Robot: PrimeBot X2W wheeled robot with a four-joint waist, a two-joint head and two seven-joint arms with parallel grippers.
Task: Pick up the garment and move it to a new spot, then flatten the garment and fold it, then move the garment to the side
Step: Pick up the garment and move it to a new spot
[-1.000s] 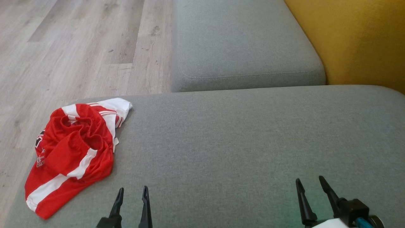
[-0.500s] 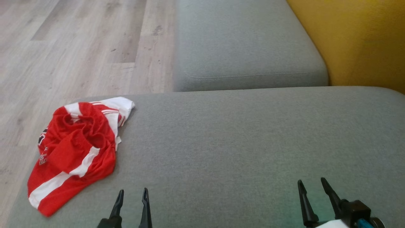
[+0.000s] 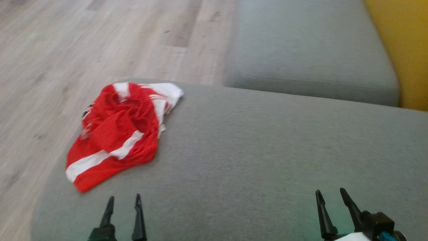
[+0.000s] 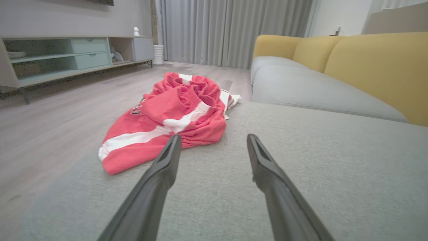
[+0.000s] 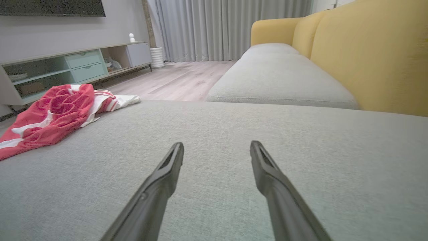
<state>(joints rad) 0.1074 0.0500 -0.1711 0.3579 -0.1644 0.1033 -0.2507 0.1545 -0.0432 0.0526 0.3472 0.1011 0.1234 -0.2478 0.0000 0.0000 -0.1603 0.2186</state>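
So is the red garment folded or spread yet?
Neither: the red-and-white garment lies crumpled in a heap at the left edge of the grey cushion.

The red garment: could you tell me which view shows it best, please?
The left wrist view: the garment lies close, sharp and whole on the grey cushion. The head view shows it whole but blurred; the right wrist view crops it at the frame's left edge.

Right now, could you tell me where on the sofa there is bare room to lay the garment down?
The near cushion is bare from the garment rightward to the yellow backrest, including everything ahead of the right fingers. The far cushion is bare too. Crowded: only the near cushion's left corner, where the garment lies ahead of the left fingers.
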